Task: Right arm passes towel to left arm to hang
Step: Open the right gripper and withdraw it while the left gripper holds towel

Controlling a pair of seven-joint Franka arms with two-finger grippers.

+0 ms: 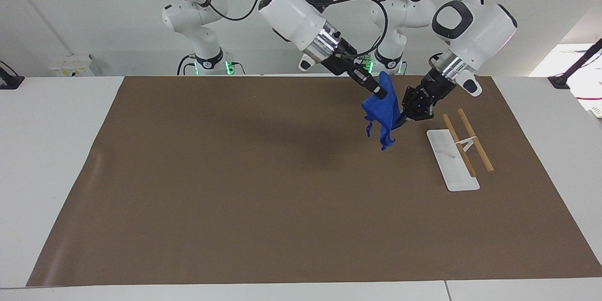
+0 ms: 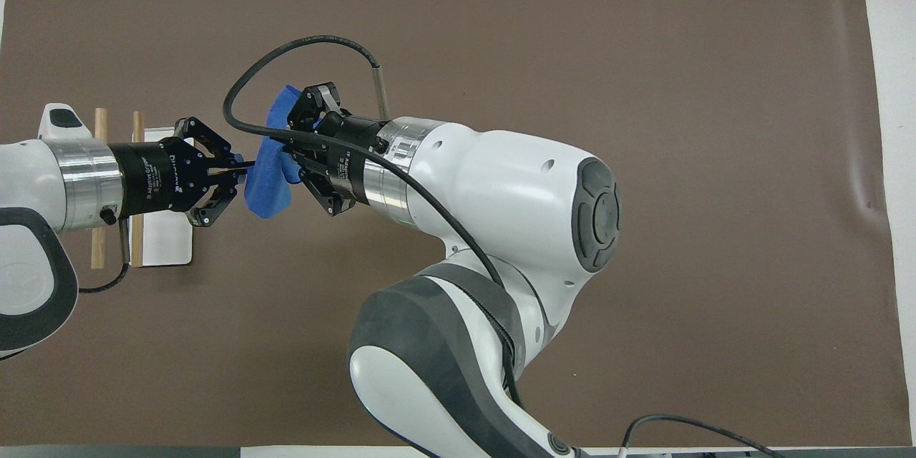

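Towel hangs in the air over the brown mat, above the middle of its depth, toward the left arm's end. Right gripper, reaching in from the right arm, is clamped on the towel's top. Left gripper, on the left arm, has its fingertips pinched together on the towel's side edge. Rack, a white base with two wooden rods, sits on the mat under the left arm, near the mat's end.
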